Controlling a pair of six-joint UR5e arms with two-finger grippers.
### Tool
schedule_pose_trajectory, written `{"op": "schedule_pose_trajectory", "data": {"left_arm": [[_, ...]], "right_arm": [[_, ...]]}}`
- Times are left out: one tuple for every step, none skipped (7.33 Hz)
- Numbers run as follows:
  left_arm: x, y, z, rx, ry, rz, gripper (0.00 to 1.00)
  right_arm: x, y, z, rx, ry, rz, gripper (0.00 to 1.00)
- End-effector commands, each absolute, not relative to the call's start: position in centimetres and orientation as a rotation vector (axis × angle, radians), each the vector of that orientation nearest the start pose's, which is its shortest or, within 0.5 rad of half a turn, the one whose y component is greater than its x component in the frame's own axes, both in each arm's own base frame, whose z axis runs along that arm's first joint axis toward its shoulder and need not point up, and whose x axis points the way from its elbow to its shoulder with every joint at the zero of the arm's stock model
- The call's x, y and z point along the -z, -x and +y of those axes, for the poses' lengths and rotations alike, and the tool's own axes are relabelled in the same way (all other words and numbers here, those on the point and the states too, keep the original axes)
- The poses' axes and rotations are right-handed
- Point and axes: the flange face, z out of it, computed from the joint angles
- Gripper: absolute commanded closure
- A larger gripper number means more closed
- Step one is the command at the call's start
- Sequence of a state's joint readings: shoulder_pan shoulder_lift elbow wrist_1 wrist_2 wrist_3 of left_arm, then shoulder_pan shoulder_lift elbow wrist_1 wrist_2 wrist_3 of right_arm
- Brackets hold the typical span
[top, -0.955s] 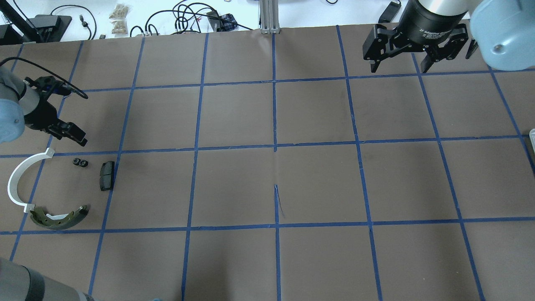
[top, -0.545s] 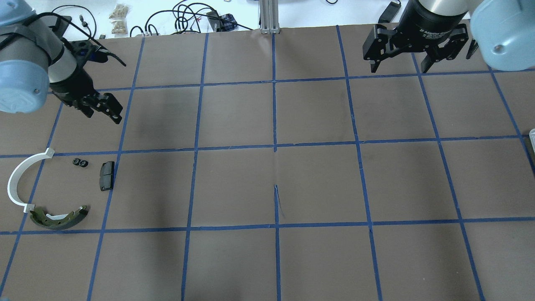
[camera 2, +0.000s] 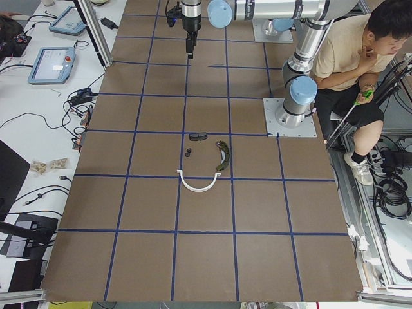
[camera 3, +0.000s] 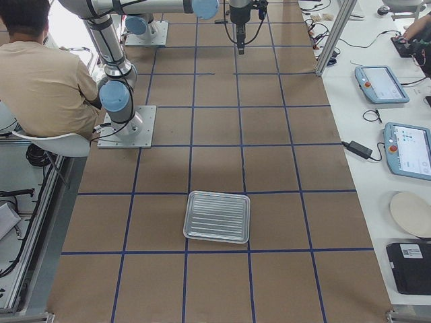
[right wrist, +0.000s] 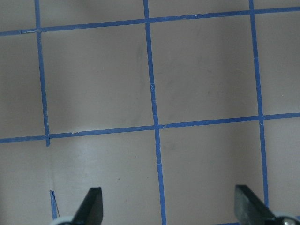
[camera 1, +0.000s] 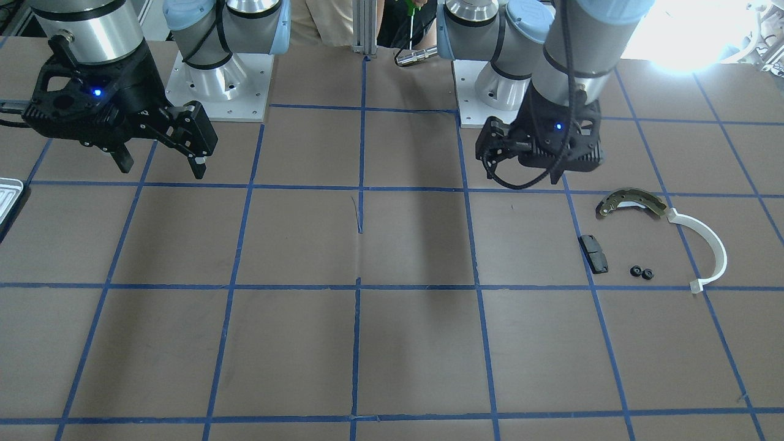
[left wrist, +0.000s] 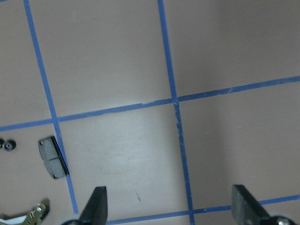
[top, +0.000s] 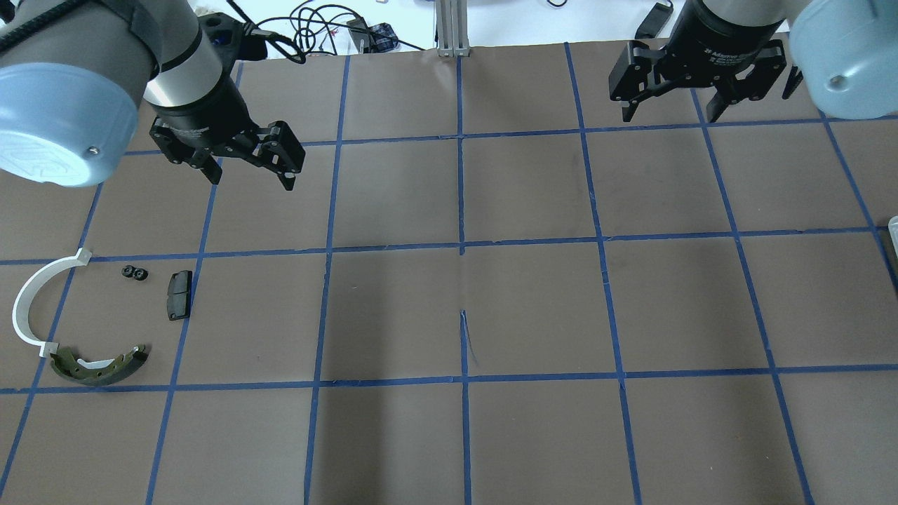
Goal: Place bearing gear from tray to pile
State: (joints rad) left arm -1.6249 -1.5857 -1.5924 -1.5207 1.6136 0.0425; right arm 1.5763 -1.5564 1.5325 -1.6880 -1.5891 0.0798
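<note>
Front-facing view: the bearing gear is seen as two small black round bits lying side by side. It's already parked in the pile, between the black pad and the white half-ring, with the brake shoe a bit further off. The left gripper is hung near the pile, and its jaws are seen wide open here, with nothing held. The right gripper is spread wide with nothing held, near the tray corner.

Overhead: the left jaws are shown wide and empty. The gear lies down and to the left of them in this view, its long axis running along the table's length.

Left-side view: the gear is just made out beside the pad.

Right-side view: nothing can be seen on the tray, and it's well apart from the pile.

Left wrist: the fingers are held far apart, and the gear is caught at the far left edge.

Right wrist: only brown mat is framed between wide jaws.

So the placing looks done. If the gear needed a nudge, it'd be best handled by the left arm, which is much nearer.
</note>
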Motion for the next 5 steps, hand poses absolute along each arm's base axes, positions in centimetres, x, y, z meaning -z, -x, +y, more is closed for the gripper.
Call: {"op": "schedule_pose_trajectory", "data": {"left_arm": [[-49.6, 17.1, -47.1, -0.031, -0.105, 3.094, 0.0], [-50.3, 16.2, -48.7, -0.016, -0.07, 3.099, 0.0], [-52.0, 15.5, -49.9, -0.017, -0.036, 3.107, 0.0], [-51.6, 15.5, -49.3, -0.106, -0.017, 3.098, 0.0], [-51.6, 14.8, -48.8, -0.101, -0.014, 3.107, 0.0]], "right_arm": [[-51.2, -13.5, -51.1, 0.223, -0.118, 3.144, 0.0], [-51.3, -13.5, -51.0, 0.226, -0.118, 3.144, 0.0], [-51.3, -13.5, -51.0, 0.223, -0.118, 3.144, 0.0], [-51.2, -13.5, -51.1, 0.226, -0.118, 3.144, 0.0], [-51.3, -13.5, -51.1, 0.226, -0.118, 3.142, 0.0]]}}
